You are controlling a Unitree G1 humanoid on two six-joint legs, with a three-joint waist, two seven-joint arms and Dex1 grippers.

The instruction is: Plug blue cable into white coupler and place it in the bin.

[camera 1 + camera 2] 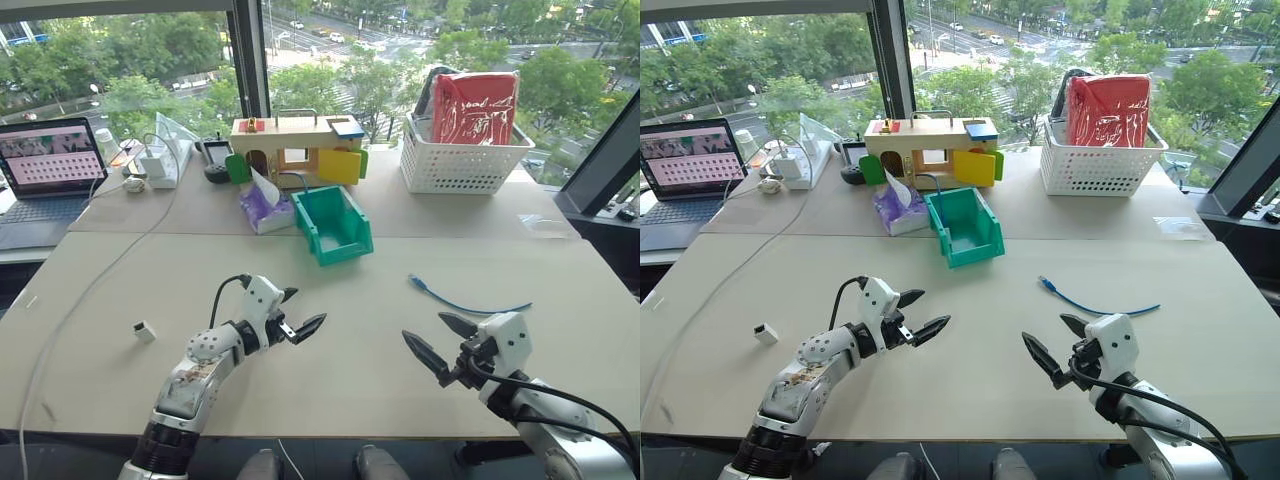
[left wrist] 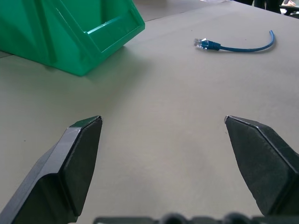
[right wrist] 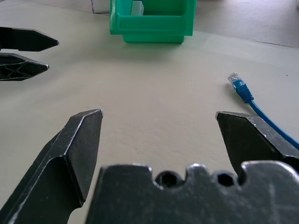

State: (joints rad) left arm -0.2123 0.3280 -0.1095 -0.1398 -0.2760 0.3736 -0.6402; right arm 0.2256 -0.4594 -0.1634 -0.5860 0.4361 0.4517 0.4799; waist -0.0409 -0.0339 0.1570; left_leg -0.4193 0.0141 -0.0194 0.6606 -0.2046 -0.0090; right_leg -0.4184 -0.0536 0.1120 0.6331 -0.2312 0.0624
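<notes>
**Both end effectors wide, nothing held**

The left end effector [image 1: 296,316] is seen lower centre-left of the head view, fingers spread wide, above the bare desk [image 1: 350,300]. The right end effector [image 1: 441,347] is seen lower right, also spread wide and empty. The blue cable [image 1: 462,301] is laid flat on the desk at centre right, just above the right end effector. The white coupler [image 1: 144,331] is found at lower left, well apart from the cable. The bin [image 1: 332,224] is placed upper centre, open.
</notes>
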